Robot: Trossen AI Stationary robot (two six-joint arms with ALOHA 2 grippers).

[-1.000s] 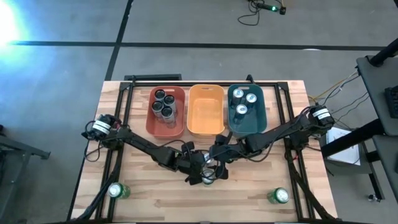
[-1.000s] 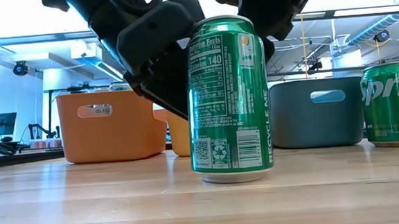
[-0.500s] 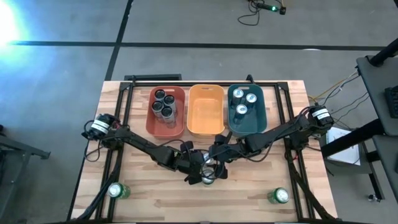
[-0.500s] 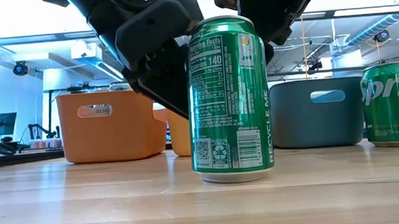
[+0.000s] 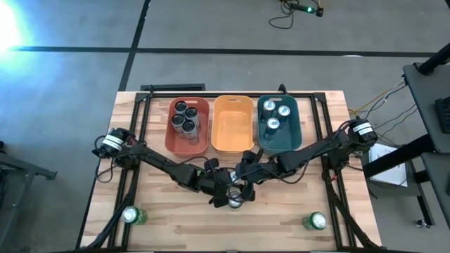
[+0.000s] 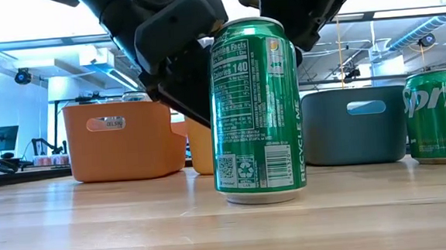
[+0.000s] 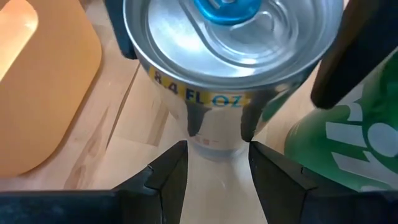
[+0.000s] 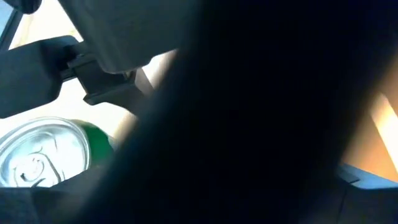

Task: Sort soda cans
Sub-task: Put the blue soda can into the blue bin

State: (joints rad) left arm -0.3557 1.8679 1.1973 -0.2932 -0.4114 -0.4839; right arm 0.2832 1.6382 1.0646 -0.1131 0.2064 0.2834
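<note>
Wooden counter (image 5: 162,225) carried three tubs at twelve o'clock. Both grippers met at centre over a green can (image 6: 255,111). Left gripper (image 7: 214,163) stood wide just short of a silver can (image 7: 233,56). Right gripper's (image 5: 246,172) state I cannot tell.

Three tubs (image 5: 233,125) behind two corner cans (image 5: 131,215).

Two slim black jointed arms (image 5: 158,164) reach in from the left and right edges of the overhead frame. Each carries a silver-white round motor cap (image 5: 112,145) at its shoulder, trailing thin dark cables. Blocky matte-black plastic fingers (image 7: 163,177) fill the wrist frame's bottom.
</note>
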